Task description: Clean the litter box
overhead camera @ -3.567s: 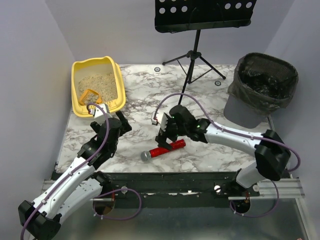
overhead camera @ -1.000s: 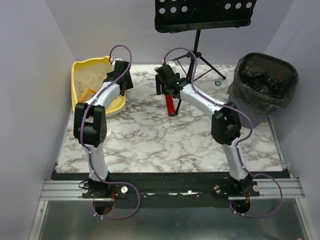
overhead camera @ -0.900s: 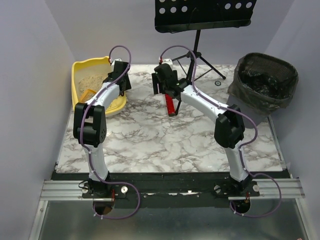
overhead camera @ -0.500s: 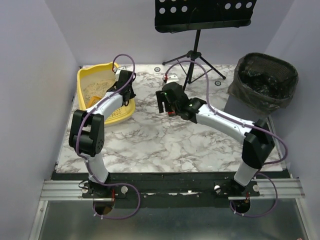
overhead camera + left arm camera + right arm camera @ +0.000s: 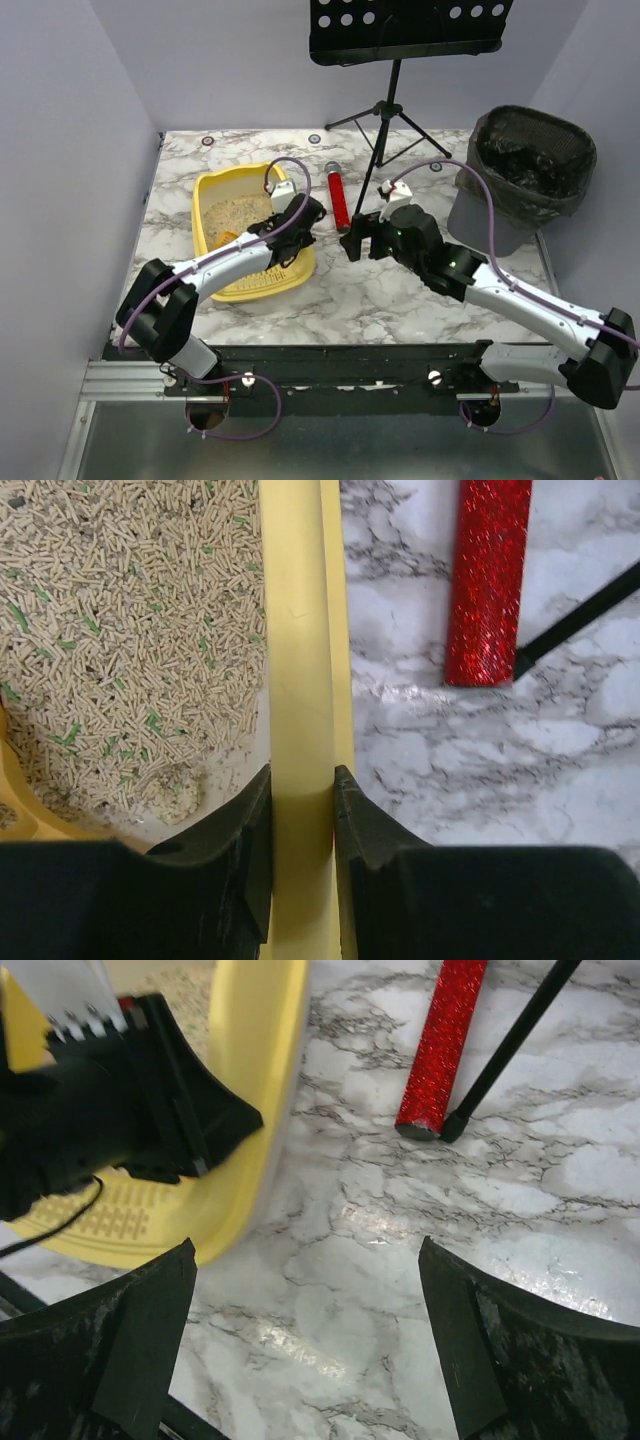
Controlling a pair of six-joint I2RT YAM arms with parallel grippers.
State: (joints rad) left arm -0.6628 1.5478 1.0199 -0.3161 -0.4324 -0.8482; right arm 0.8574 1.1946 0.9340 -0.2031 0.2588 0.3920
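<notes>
Pinching 1 side wall of the yellow rectangular plastic litter box, left of tabletop centre toward the near edge, with left gripper, probably for dragging. Hovering just beside with right gripper spread, empty.

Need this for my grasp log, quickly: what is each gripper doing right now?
Left gripper: closed on the side wall of the litter box.
Right gripper: open, holding nothing.
</notes>
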